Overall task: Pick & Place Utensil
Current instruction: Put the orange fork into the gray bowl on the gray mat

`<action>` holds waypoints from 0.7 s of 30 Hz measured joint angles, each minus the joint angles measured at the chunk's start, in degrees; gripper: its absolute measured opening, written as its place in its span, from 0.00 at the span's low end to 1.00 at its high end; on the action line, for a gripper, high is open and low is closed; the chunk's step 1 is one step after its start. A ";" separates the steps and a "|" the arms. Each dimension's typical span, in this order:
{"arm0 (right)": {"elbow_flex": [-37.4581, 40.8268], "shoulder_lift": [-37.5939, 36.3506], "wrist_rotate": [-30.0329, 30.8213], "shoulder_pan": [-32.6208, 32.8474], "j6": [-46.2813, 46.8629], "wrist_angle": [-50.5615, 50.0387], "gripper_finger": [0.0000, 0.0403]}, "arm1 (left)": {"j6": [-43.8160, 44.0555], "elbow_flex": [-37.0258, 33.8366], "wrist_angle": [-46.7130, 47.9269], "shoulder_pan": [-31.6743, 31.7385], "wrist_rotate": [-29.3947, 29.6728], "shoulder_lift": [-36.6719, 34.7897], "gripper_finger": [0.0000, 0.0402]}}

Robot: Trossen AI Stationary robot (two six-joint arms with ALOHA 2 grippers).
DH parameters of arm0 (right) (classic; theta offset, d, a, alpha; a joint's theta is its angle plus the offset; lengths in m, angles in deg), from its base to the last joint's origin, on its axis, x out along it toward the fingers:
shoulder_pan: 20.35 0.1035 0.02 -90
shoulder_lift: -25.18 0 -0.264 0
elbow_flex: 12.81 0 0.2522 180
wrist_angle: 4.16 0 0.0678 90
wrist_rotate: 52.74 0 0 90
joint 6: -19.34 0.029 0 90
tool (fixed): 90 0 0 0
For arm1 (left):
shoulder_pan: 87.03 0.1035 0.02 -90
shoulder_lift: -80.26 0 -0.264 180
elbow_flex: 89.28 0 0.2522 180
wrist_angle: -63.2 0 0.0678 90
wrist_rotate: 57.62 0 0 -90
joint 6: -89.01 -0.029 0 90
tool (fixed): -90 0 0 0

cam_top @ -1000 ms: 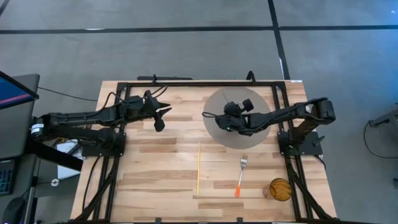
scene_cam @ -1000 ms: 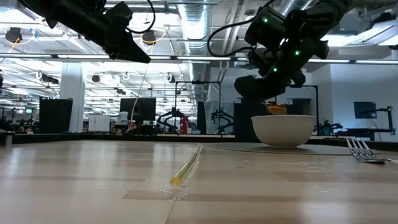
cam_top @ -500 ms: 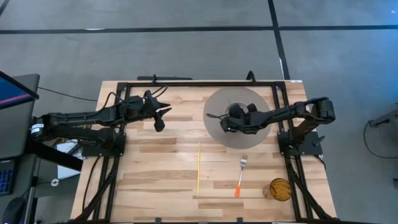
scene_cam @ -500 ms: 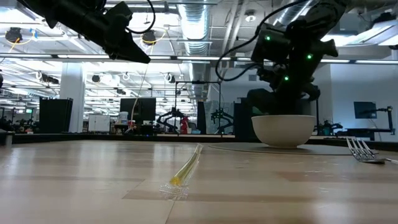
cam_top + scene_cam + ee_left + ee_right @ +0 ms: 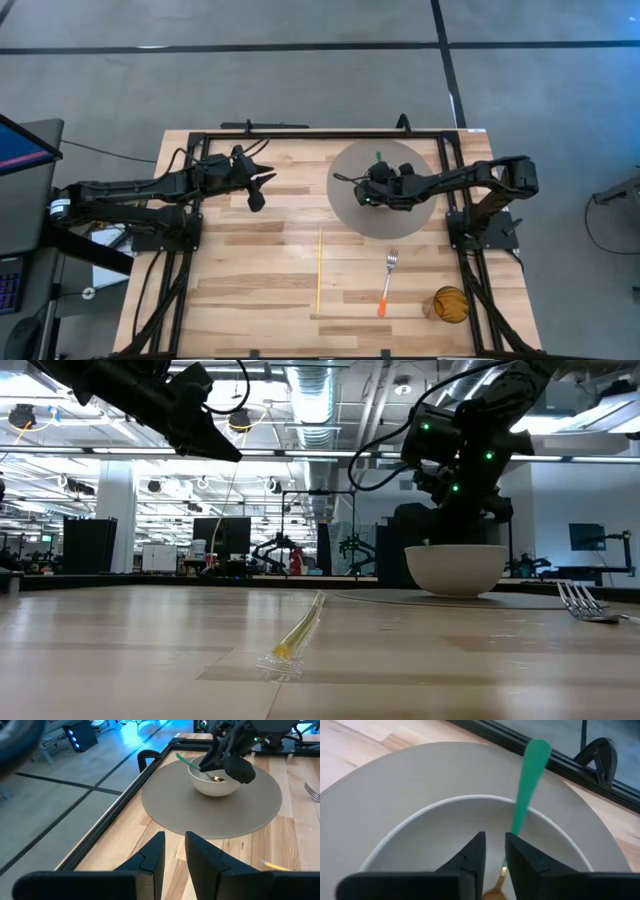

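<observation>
From above, the right tool (image 5: 375, 190) covers most of the white bowl (image 5: 384, 186) on the round grey mat (image 5: 350, 210); a green spoon handle (image 5: 378, 156) pokes out. A fork (image 5: 387, 281) with an orange handle lies on the wooden bench (image 5: 260, 260).

Low down, the bowl's (image 5: 455, 568) inside is hidden.

The left wrist view shows the left tool (image 5: 172, 852) nearly together, empty.

The right wrist view shows slim fingers (image 5: 476, 851) close together beside the spoon (image 5: 522, 795), gold end inside the bowl; whether they grip it is unclear.
</observation>
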 joint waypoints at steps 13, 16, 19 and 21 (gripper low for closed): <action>-4.64 -1.38 0.06 3.55 -14.57 1.17 0.20 | 0.00 0.02 -0.15 0.02 0.00 0.00 0.19; -8.89 -2.36 0.01 4.83 -20.48 -0.81 0.20 | 0.02 0.02 -0.26 0.00 -0.04 0.00 0.19; -14.55 -3.19 -0.14 5.80 -22.98 -4.18 0.20 | 0.02 0.02 -0.26 0.00 -0.11 0.00 0.19; -18.37 -3.61 -0.09 6.12 -22.97 -7.55 0.20 | 0.02 0.02 -0.24 0.00 -0.11 0.00 0.19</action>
